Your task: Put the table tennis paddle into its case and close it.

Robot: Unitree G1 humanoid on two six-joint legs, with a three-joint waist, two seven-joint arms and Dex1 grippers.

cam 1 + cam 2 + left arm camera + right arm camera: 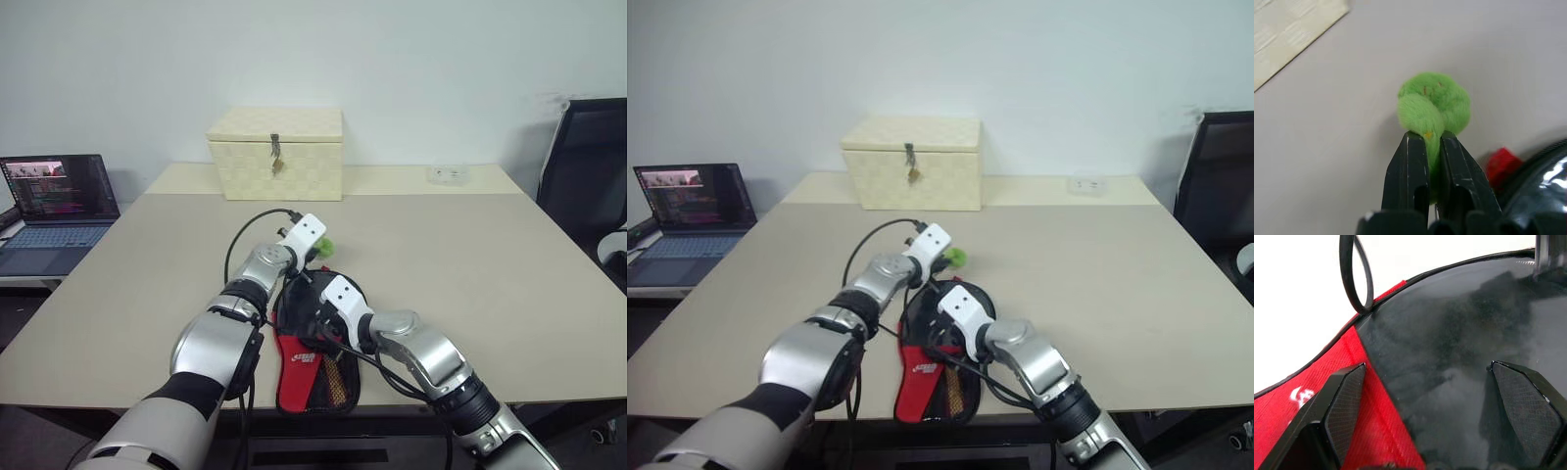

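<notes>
Even, soft overhead room light; the table (470, 284) shows only faint shadows. Near the green charm (1435, 105), its fuzz is sharp, the background blurred. Glare streaks the case (1459, 347) beside it

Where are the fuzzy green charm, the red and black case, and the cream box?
green charm (1436, 100), left wrist view, fuzzy ball.
case (294, 377), left eye view, red panel.
cream box (294, 166), left eye view, front wall.

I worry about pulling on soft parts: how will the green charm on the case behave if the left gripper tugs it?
The green charm looks fluffy and squashes between the left gripper's shut fingers, so it is probably light and floppy. Its fuzz may slip from the grip. The soft case would likely drag along the table.
</notes>
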